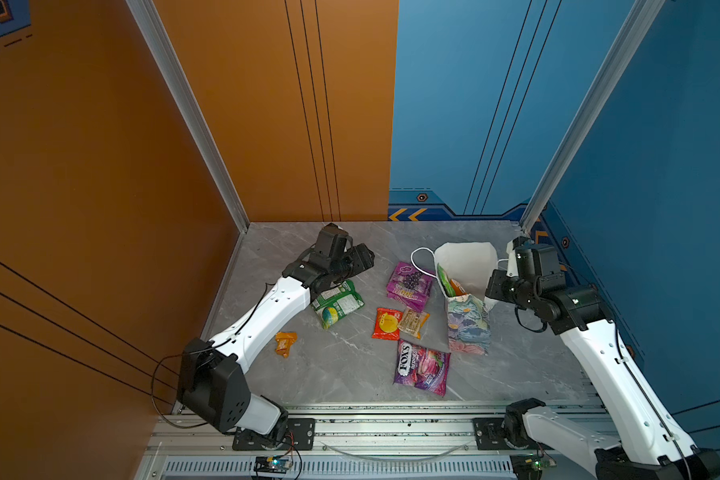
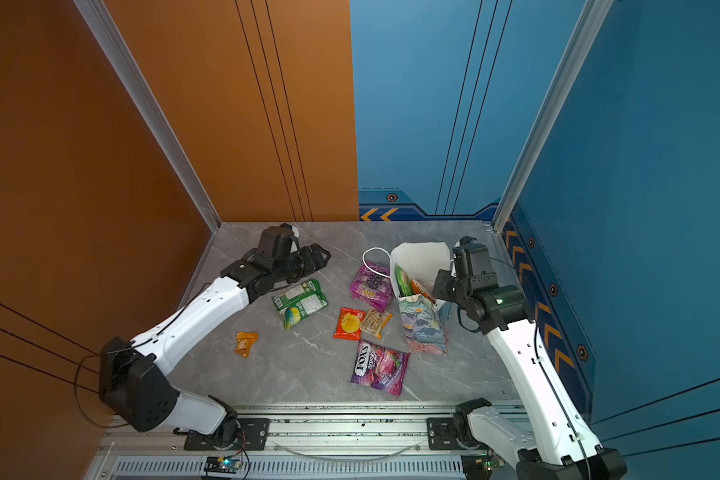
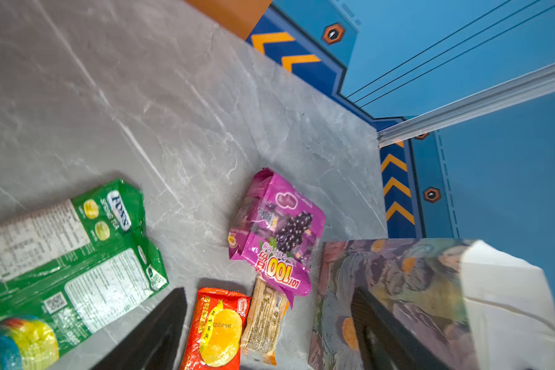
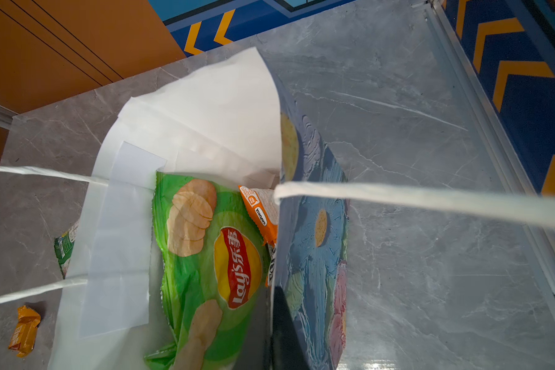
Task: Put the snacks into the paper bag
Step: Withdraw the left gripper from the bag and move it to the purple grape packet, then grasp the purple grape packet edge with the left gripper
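Purple grape packet (image 1: 410,284) lies beside paper bag (image 1: 468,328).

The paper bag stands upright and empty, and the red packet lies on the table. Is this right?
Not empty: the right wrist view shows a green chip bag and an orange packet inside the paper bag. The rest is right.

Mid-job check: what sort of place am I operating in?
Probably a purpose-built robot test cell: an orange panel and a blue panel wall in a marble-look tabletop, with an aluminium rail along its front.
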`<action>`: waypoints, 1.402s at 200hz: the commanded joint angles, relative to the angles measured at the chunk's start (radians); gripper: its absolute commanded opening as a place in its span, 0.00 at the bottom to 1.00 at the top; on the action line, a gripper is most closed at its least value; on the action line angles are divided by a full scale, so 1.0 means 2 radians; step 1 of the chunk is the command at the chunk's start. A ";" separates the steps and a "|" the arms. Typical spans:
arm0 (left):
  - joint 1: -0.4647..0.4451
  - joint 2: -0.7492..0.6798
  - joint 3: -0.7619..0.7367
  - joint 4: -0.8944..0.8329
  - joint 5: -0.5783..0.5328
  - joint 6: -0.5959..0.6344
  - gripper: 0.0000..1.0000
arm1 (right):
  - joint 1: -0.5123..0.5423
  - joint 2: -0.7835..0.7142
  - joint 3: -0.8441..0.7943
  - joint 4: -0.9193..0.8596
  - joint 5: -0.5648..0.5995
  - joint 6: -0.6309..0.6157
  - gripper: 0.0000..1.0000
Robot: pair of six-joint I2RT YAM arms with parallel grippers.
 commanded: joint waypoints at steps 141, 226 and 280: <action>-0.108 0.172 -0.081 0.254 -0.017 -0.266 0.82 | -0.026 -0.022 -0.035 0.029 -0.036 0.005 0.01; -0.112 0.232 -0.050 0.283 -0.009 -0.299 0.70 | -0.027 -0.023 -0.035 0.030 -0.045 0.005 0.02; -0.108 0.265 -0.026 0.284 -0.006 -0.292 0.57 | -0.028 -0.023 -0.035 0.028 -0.047 0.001 0.02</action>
